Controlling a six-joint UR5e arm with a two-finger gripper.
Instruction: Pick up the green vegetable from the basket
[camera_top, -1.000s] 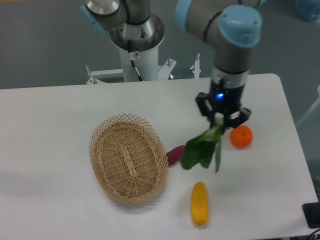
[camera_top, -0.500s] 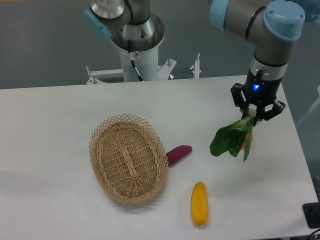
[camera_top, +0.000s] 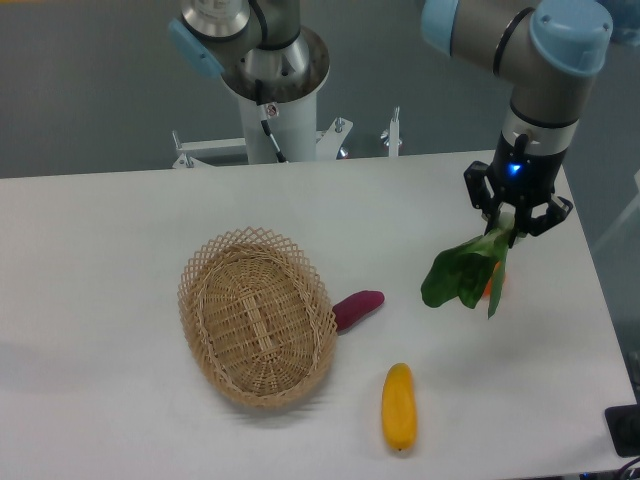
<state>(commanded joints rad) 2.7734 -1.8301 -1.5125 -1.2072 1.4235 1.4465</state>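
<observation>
The gripper (camera_top: 517, 224) hangs over the right side of the table (camera_top: 120, 230), its fingers closed on the pale stalk end of the bok choy (camera_top: 462, 275). The vegetable is in the air, well right of the basket (camera_top: 258, 317) and clear of it, so the pick looks done as far as lifting goes.

Its long axis runs on a slant: stalk end up and to the right in the fingers, dark leaves drooping down and to the left. One narrow leaf hangs almost straight down on the right.

The main risk, as I judge it, is a slip. The grip seems to sit well along the stalk, but the leafy weight hangs off to one side, which could twist or pull the stalk out if the arm moves fast or stops hard. The stalk is also soft, so a tight squeeze could crush it.

An orange thing (camera_top: 489, 286) shows just behind the hanging leaves; it is mostly hidden, so I cannot tell whether the leaves touch it. If they do, dragging sideways could roll it along the table.

The sweet potato (camera_top: 357, 308) lies just right of the basket, and the yellow fruit (camera_top: 398, 405) sits nearer the front edge; both are well apart from the load.
</observation>
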